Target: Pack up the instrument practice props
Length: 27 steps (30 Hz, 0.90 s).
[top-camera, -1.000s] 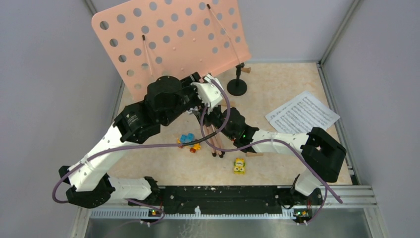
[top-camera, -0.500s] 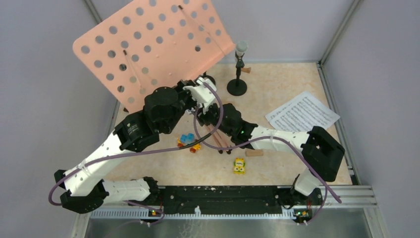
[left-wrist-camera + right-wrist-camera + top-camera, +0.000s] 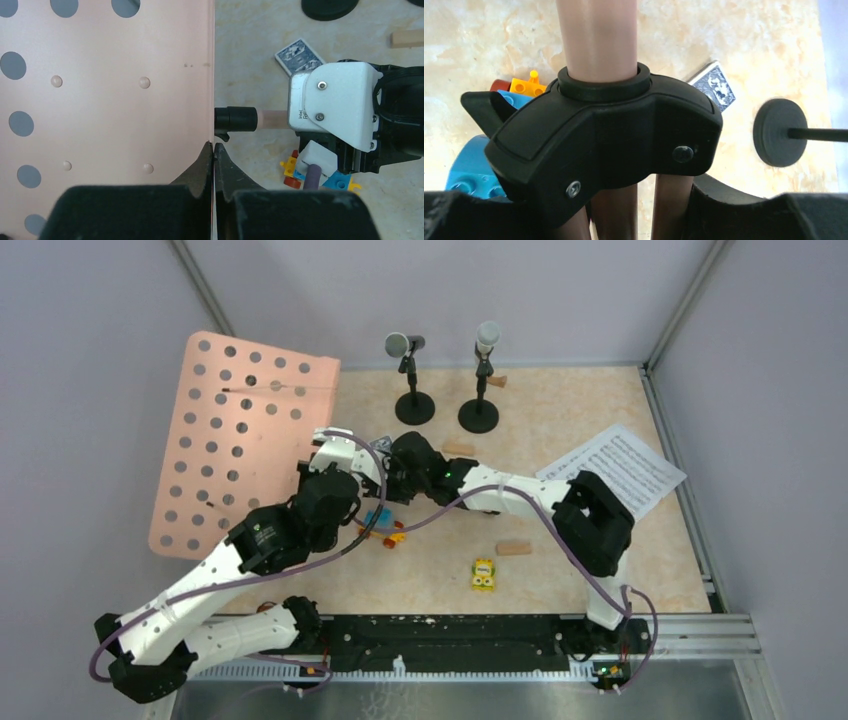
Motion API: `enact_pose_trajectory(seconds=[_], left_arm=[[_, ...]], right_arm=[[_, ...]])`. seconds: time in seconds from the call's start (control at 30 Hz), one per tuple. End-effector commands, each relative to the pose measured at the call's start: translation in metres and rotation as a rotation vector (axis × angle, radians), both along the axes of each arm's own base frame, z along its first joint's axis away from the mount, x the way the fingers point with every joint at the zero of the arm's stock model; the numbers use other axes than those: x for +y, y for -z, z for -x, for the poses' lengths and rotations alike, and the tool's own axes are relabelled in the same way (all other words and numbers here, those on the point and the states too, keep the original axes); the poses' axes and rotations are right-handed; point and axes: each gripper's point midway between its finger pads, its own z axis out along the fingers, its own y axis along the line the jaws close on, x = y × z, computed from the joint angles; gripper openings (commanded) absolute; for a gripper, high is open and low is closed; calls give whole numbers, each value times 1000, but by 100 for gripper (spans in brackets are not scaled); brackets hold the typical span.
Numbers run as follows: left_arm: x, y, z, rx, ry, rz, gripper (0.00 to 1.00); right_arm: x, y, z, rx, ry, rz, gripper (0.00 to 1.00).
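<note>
The beige marbled surface (image 3: 560,570) carried a printed sheet (image 3: 612,468) at its right side, well apart from the left arm. At the back, two black holders (image 3: 478,416) stood upright side by side, a dark mic (image 3: 398,343) in one and a white mic (image 3: 487,336) in the other. Small wooden blocks (image 3: 513,548) lay scattered. A blue card box (image 3: 299,56) lay near the black hub (image 3: 604,135). Toy cars (image 3: 484,573) crowded the middle: a blue and orange cluster right under the right hand (image 3: 624,212), a yellow one apart toward the near edge.

The desk (image 3: 240,440) was tipped over at the left, its face toward the overhead camera.

The left arm reached from the near left corner inward. The left hand (image 3: 214,150) was pinched closed on the desk's right edge. The right arm bent at the elbow and stretched low leftward, its hand gripping the folded legs (image 3: 671,205) just below the hub.

The desk was a thin, smooth pink sheet with round holes and small rivet bumps. The tube (image 3: 596,35) was smooth and pink, and the hub was moulded black plastic with screws. The holder bases were flat discs.
</note>
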Motion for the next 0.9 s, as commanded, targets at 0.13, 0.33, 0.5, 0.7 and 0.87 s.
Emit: enact_pose_trajectory(seconds=[0.13,0.33,0.5,0.7,0.87], left_arm=[[-49,69,4,114,-49,394,0],[-50,135,-5,219,-54,538,0],[-25,170,-23,246,-141,615,0],[-20,155,-34,222,-152,597,16],[-16,116,-33,134,-112,612,61]], right_arm=[[62,-110,-61,-162,40,-350,0],[68,-61,-77,-102,116,-309,0],[70,-25,-82,-77,136,-266,0],[78,-7,-82,-55,106,-237,0],[80,-13,-83,-40,115,-244,35]])
